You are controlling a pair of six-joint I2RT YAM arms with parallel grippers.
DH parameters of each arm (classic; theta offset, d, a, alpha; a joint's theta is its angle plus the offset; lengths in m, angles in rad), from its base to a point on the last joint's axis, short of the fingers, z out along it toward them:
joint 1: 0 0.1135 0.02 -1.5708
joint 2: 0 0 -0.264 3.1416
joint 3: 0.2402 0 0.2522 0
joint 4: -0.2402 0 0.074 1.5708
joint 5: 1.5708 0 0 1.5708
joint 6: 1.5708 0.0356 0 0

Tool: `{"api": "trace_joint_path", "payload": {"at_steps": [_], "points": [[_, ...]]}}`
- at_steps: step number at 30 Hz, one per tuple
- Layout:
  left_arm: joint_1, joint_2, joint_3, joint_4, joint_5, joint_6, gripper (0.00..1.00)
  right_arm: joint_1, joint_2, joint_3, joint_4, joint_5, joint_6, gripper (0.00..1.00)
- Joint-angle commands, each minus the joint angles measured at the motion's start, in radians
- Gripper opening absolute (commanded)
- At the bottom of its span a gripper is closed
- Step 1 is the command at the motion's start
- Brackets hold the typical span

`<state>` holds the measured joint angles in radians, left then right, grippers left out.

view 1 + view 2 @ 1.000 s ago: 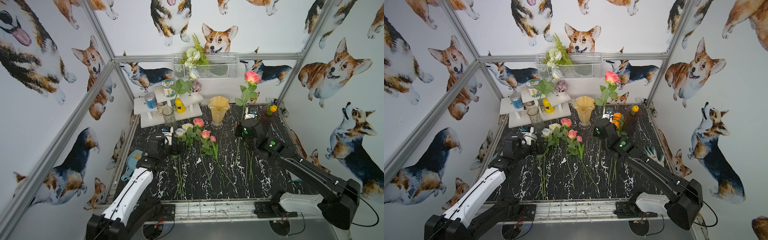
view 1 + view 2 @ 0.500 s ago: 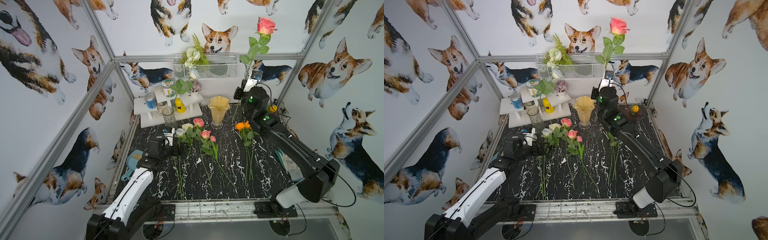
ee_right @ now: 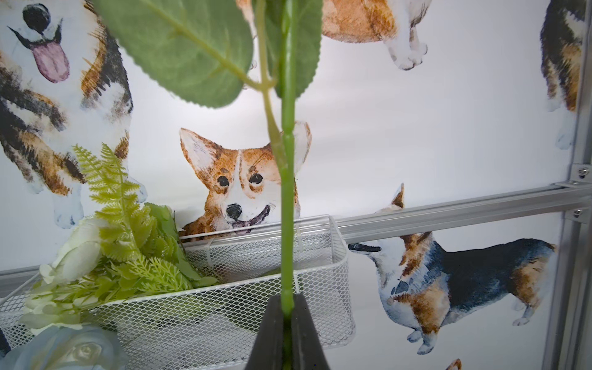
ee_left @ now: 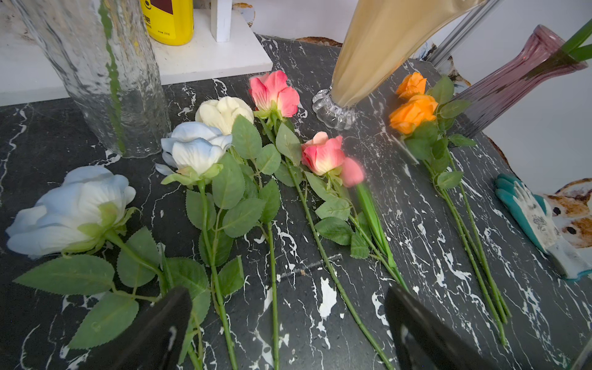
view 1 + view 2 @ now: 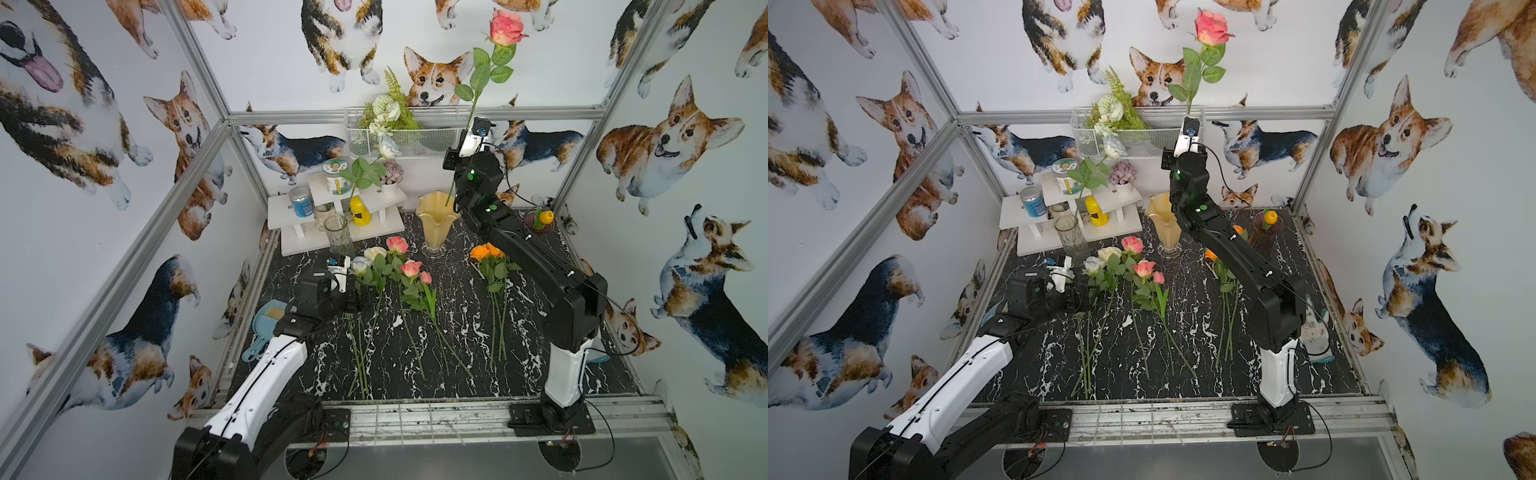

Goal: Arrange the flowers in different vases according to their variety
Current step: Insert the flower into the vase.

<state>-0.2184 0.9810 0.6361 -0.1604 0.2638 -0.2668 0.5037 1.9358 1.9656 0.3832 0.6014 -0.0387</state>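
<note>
Three groups lie on the desk [image 5: 457, 316], stems toward the near edge: white roses [image 5: 374, 253] left, pink roses [image 5: 411, 268] middle, orange roses [image 5: 486, 251] right. The left hand [image 4: 288, 307] hangs wide open over the white roses' stems, empty. Along the far edge stand the clear vase [image 5: 338, 235] with a white rose [image 5: 387, 148], the cream vase [image 5: 436, 224] and, in the right corner, the purple vase [image 5: 538, 224] with a tulip [image 5: 546, 216]. Above the cream vase, the right hand [image 3: 287, 307] clamps a pink rose [image 5: 505, 27] by its stem.

Bright, even, diffuse light; shadows on the black white-veined marble desk [image 5: 457, 299] are faint. In both top views, edges at 3 and 9 o'clock bow. The pink tulip bud [image 4: 351, 172] is blurred; the near green serrated leaf [image 3: 179, 48] is soft.
</note>
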Motion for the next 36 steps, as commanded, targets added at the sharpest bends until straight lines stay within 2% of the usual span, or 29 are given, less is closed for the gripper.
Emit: {"api": "trace_joint_path", "payload": {"at_steps": [1, 8, 9, 10, 12, 14, 16, 19, 27, 36], "points": [[-0.001, 0.001, -0.004, 0.020, -0.011, 0.001, 1.00, 0.001, 0.025, -0.007, 0.067, 0.002, -0.002, 0.00], [-0.003, 0.004, -0.004, 0.022, -0.016, 0.000, 1.00, 0.013, 0.021, -0.127, 0.054, -0.007, 0.030, 0.00], [-0.004, 0.004, -0.004, 0.021, -0.017, -0.001, 1.00, 0.017, 0.019, -0.137, 0.043, -0.006, 0.031, 0.03], [-0.004, 0.004, -0.005, 0.021, -0.018, -0.003, 1.00, 0.020, 0.011, -0.148, 0.031, -0.008, 0.030, 0.16], [-0.006, 0.002, -0.005, 0.021, -0.020, -0.003, 1.00, 0.027, -0.009, -0.173, 0.016, -0.011, 0.031, 0.31], [-0.007, 0.001, -0.006, 0.020, -0.024, -0.003, 1.00, 0.035, -0.038, -0.205, 0.001, -0.011, 0.033, 0.59], [-0.009, -0.001, -0.006, 0.021, -0.027, -0.004, 1.00, 0.039, -0.066, -0.233, -0.015, -0.008, 0.034, 0.81], [-0.010, -0.002, -0.006, 0.017, -0.032, -0.006, 1.00, 0.044, -0.117, -0.282, -0.041, -0.008, 0.046, 1.00], [-0.019, 0.002, -0.005, 0.003, -0.054, -0.006, 1.00, 0.052, -0.272, -0.415, -0.191, -0.061, 0.139, 1.00], [-0.033, 0.004, -0.005, -0.005, -0.077, -0.008, 1.00, 0.049, -0.442, -0.544, -0.504, -0.184, 0.303, 1.00]]}}
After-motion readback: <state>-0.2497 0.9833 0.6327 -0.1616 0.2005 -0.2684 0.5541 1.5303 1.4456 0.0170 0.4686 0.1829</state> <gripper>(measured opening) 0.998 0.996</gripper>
